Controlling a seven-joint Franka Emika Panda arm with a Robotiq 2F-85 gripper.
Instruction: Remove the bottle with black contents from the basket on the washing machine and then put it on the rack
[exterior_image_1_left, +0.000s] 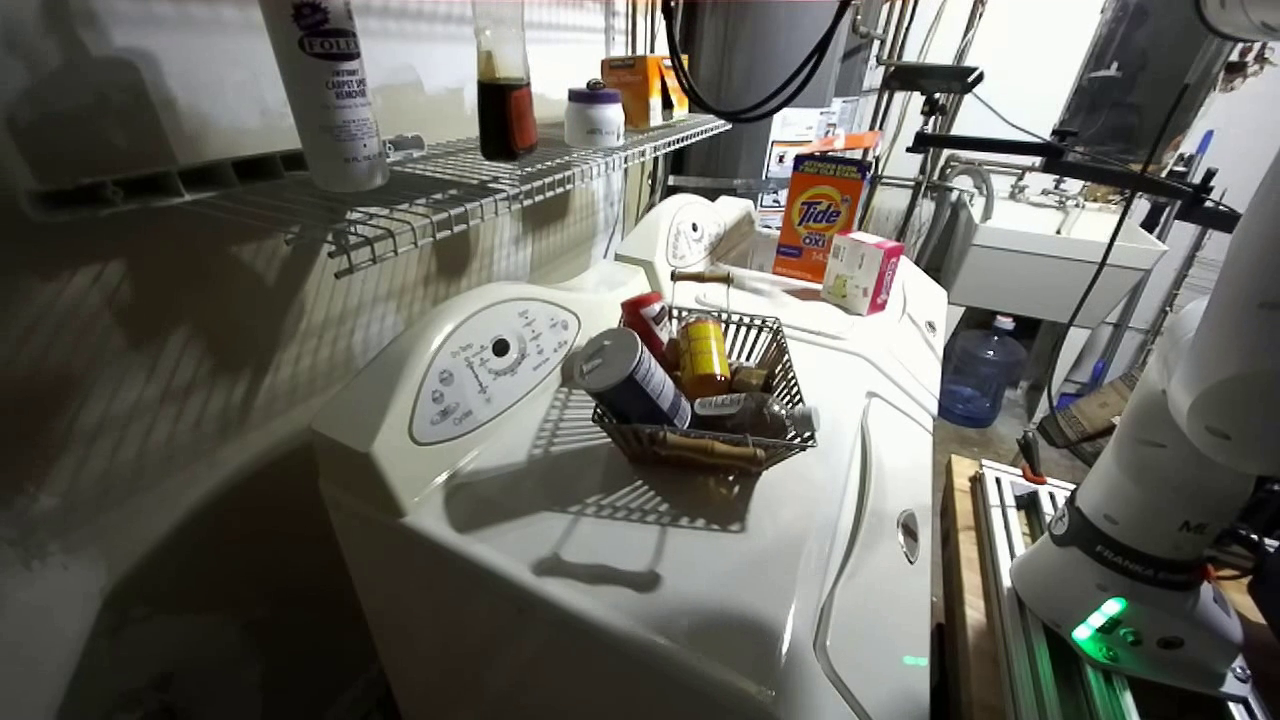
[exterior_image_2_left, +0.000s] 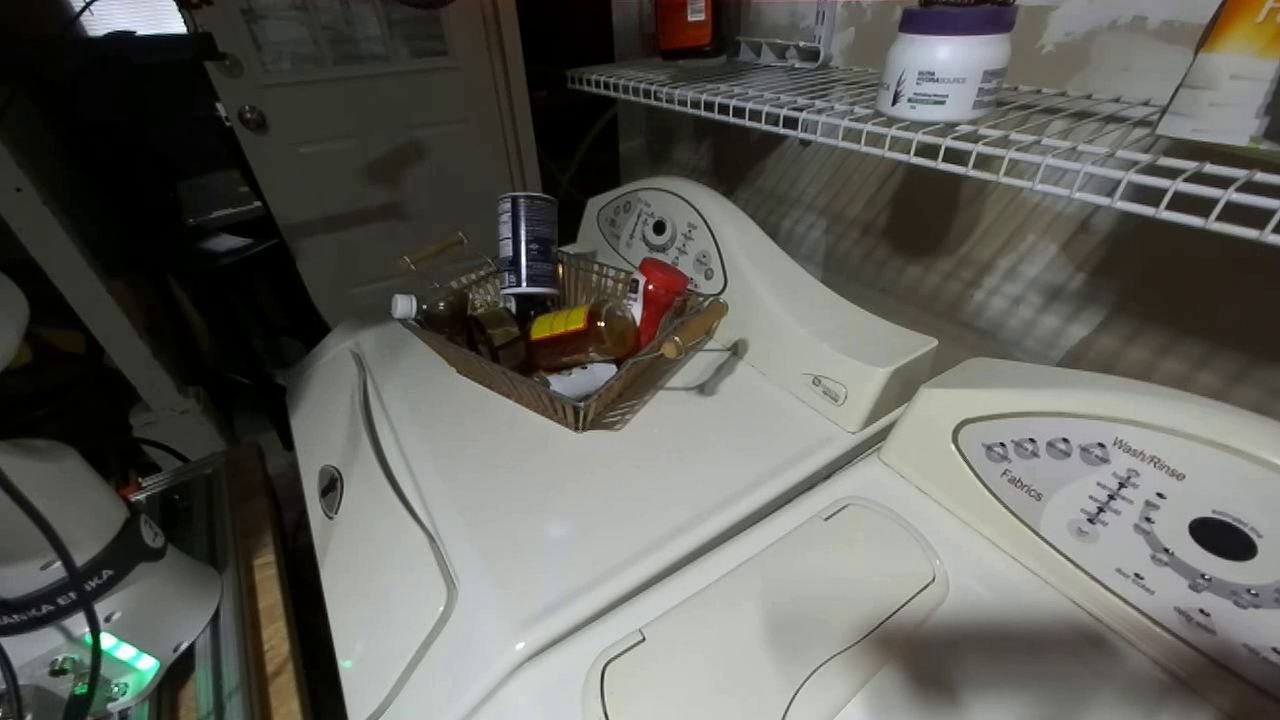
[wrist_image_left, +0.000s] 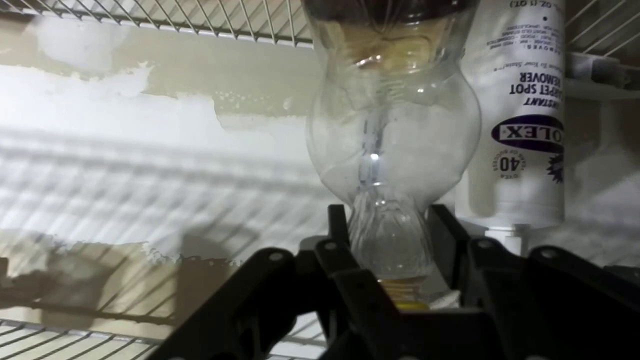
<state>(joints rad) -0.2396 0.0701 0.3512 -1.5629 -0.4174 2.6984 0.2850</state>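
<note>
Up on the rack, the bottle with black contents stands upright, its base apparently on the wires, between the white bottle with a purple label and the white jar with a purple lid. My gripper is at its neck: the wrist view reaches me upside down, and there the two fingers stand only as far apart as the neck is thick, one on either side, both looking to touch it, so I read them as holding the bottle. Below my fingertips comes its clear rounded upper part, then the dark contents, farthest from the gripper. Lower down than the rack, the basket sits on the washing machine, with a blue canister, a yellow-labelled bottle and a white-capped bottle in it.
</note>
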